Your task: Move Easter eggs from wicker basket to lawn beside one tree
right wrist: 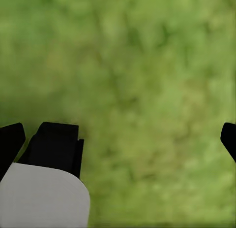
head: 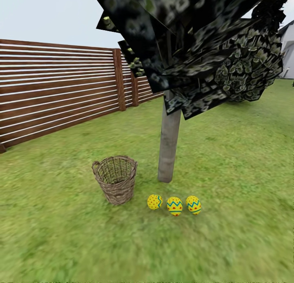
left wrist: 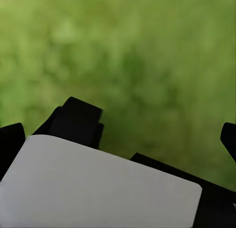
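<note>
Three yellow Easter eggs with red dots and blue-green zigzags (head: 154, 202) (head: 174, 206) (head: 193, 204) lie in a row on the lawn (head: 237, 164), just in front of the tree's pale trunk (head: 169, 146). The brown wicker basket (head: 116, 178) stands upright left of the trunk and beside the leftmost egg; the part of its inside that shows holds only weave. In the left wrist view my left gripper (left wrist: 120, 139) hangs open over blurred grass, fingertips (left wrist: 12, 139) far apart. My right gripper (right wrist: 120, 139) is likewise open above grass, nothing between its fingers (right wrist: 11, 139).
A brown slatted fence (head: 57, 99) runs along the left and back. Dark blocky foliage (head: 192, 38) hangs low over the trunk. A second leafy tree (head: 249, 67) stands farther right, with a white building (head: 288, 42) behind. Open grass spreads in front and to the right.
</note>
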